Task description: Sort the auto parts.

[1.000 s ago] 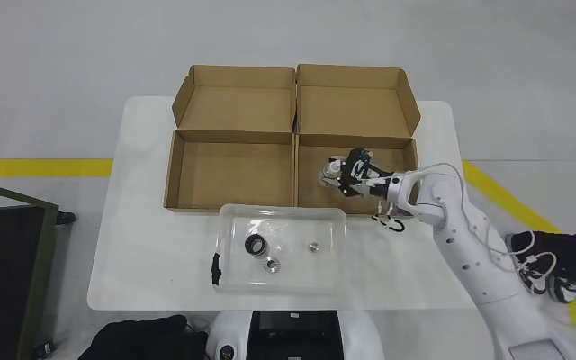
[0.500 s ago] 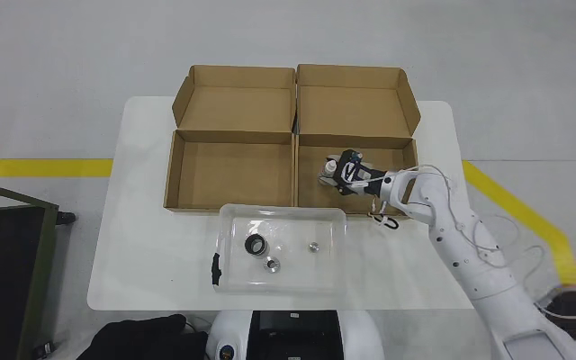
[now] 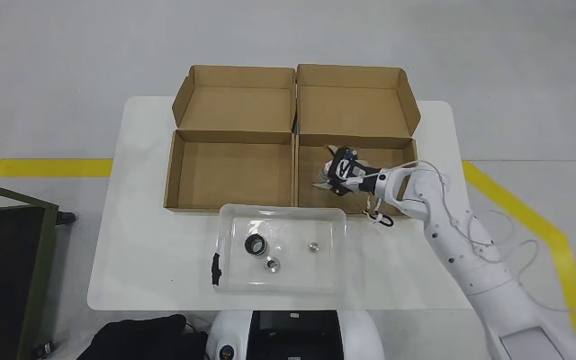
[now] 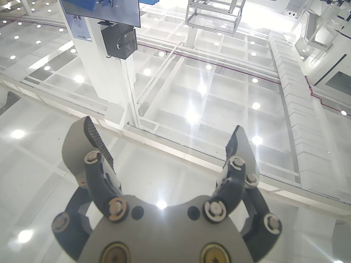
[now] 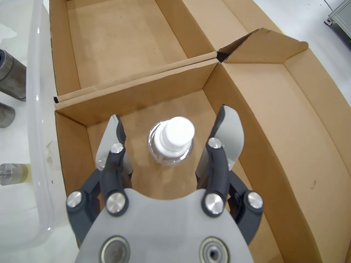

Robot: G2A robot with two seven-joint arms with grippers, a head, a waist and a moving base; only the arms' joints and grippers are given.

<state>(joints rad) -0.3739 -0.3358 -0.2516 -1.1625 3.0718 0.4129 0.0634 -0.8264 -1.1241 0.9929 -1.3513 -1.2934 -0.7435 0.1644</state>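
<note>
A white capped part with a clear base (image 5: 172, 140) stands upright on the floor of the right cardboard box (image 5: 301, 127). My right gripper (image 5: 171, 114) hangs just above it, open, one finger on each side and neither touching. In the top view the right gripper (image 3: 339, 170) is over the near left part of the right box (image 3: 396, 148). A clear plastic tray (image 3: 236, 274) in front of the boxes holds a black ring (image 3: 256, 244), a silver ring (image 3: 272, 265) and a small metal piece (image 3: 313, 246). My left gripper (image 4: 162, 125) is open, holds nothing and points up at a ceiling.
The left cardboard box (image 3: 229, 173) holds nothing; both boxes have their lids folded back. A small black piece (image 3: 215, 268) sits at the tray's left rim. The tray wall (image 5: 35, 83) lies close beside the right box, with metal cylinders (image 5: 9, 75) behind it.
My right arm has shifted a little to the left and lower into the right box. Its fingers now stand apart from the white part.
</note>
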